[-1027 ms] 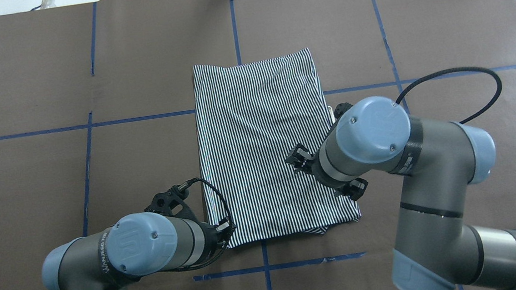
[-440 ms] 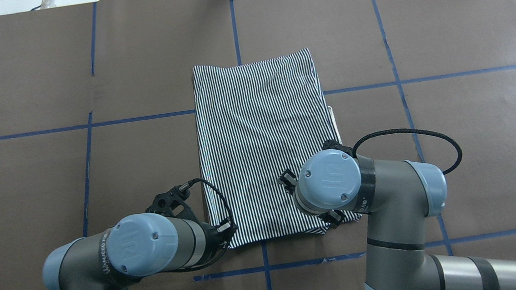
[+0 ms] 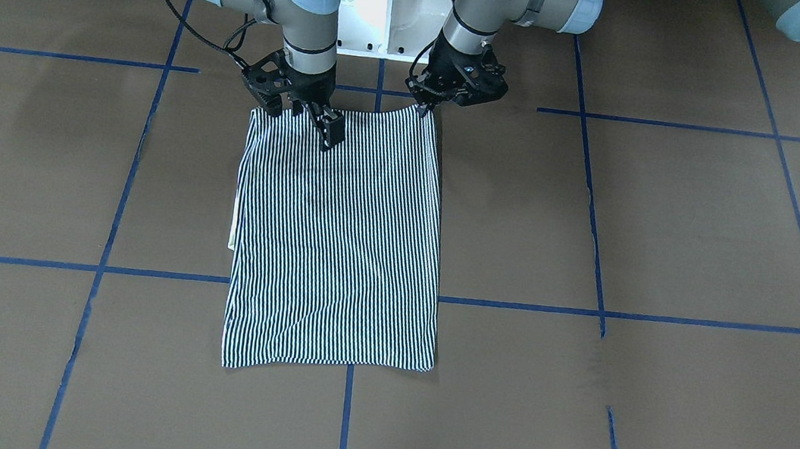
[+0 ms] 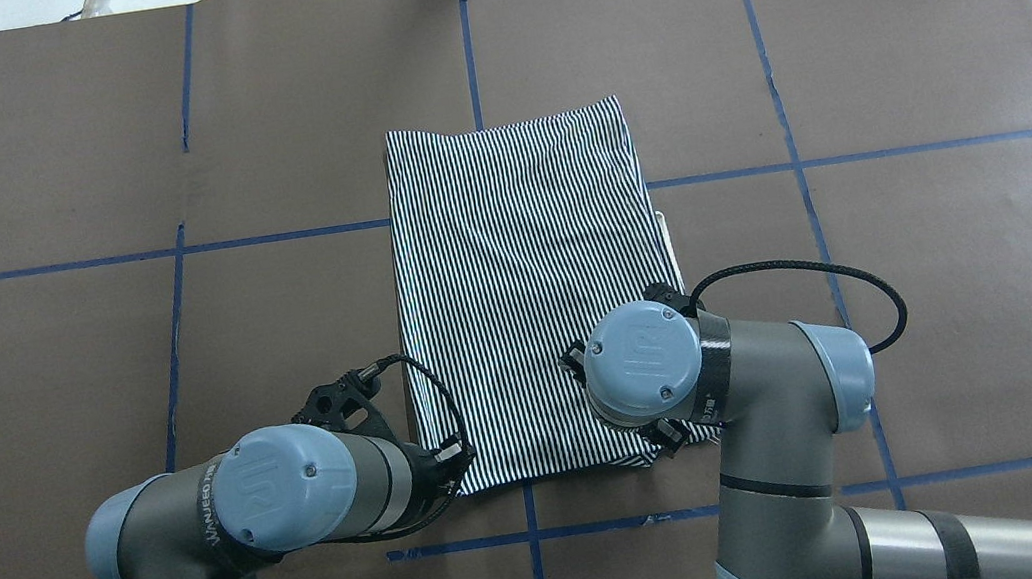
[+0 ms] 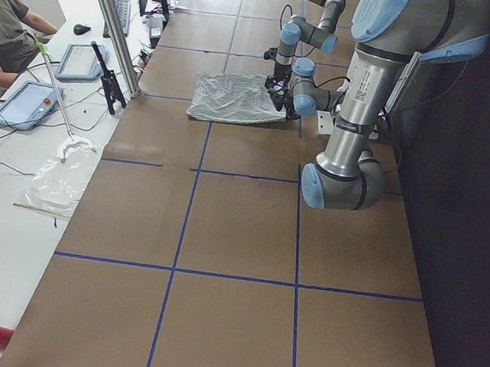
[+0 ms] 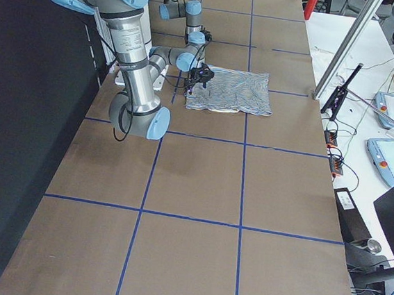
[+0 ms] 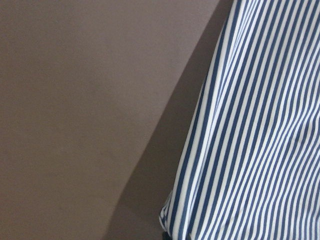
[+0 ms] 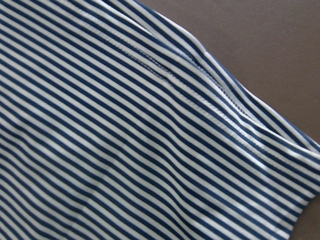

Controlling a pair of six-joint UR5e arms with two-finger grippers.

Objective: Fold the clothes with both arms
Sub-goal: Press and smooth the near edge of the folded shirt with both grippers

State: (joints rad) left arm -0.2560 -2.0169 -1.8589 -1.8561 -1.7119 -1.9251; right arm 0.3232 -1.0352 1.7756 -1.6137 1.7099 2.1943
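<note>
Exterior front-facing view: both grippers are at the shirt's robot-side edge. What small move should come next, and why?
Probably lower the right gripper and close it on the polo shirt's edge. Its jaws look open above cloth that lies flat, while the left gripper seems to pinch the other corner, which peaks up toward it. Both need a hold before folding.

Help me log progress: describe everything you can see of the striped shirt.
The shirt is thin navy-and-white striped fabric, folded into a tall rectangle lying mostly flat, lightly wrinkled, on the brown table. A cream sliver peeks from its right edge. The left gripper meets its robot-side left corner; the right gripper is over its robot-side edge.
</note>
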